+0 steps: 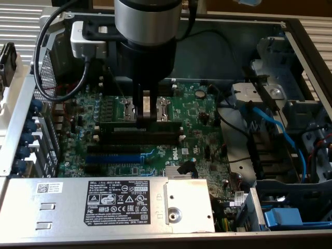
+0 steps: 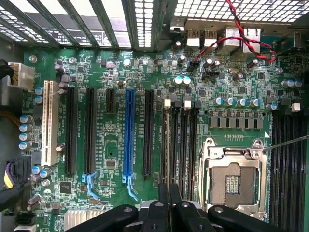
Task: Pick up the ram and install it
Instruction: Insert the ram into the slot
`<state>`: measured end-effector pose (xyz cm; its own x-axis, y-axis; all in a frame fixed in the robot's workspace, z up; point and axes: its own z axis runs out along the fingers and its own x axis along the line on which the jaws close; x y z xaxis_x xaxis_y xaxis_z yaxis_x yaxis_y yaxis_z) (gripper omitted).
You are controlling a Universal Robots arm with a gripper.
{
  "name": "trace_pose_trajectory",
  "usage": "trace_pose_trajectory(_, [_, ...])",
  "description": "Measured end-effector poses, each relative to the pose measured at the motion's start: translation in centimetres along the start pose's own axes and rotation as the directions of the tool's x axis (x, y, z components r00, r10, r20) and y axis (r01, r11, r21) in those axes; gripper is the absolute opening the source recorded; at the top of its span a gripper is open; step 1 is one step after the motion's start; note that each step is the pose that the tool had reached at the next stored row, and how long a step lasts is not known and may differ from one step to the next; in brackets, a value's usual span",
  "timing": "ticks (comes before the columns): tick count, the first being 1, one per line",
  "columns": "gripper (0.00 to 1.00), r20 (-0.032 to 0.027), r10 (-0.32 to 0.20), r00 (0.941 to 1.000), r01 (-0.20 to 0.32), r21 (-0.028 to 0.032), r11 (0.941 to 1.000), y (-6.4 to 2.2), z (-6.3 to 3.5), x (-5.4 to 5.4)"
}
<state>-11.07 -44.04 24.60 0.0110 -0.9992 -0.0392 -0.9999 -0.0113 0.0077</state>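
- Over the big green circuit board (image 1: 192,111) inside the open grey metal computer case (image 1: 306,46), the black robot gripper (image 1: 146,120) hangs straight down.
- Its two fingers (image 2: 161,203) are pressed close together, pinching the top edge of the long, thin dark-green ram stick (image 2: 167,145).
- The ram stick stands on its edge in the first of four black memory slots (image 2: 186,140), the one nearest the long blue slot (image 2: 128,130).
- On the other side of those slots sits the square silver chip socket (image 2: 232,181).
- Twisted red and black wires (image 2: 241,29) lie near the back ports.
- In the exterior view, a silver box with a black label (image 1: 114,199) sits at the front.
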Motion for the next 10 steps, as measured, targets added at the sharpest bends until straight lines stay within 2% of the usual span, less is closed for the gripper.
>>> trace_pose_trajectory(10, [0.12, 0.0001, 0.017, 0.9999, -0.017, 0.0006, 0.9999, 0.01, 0.21, -0.05])
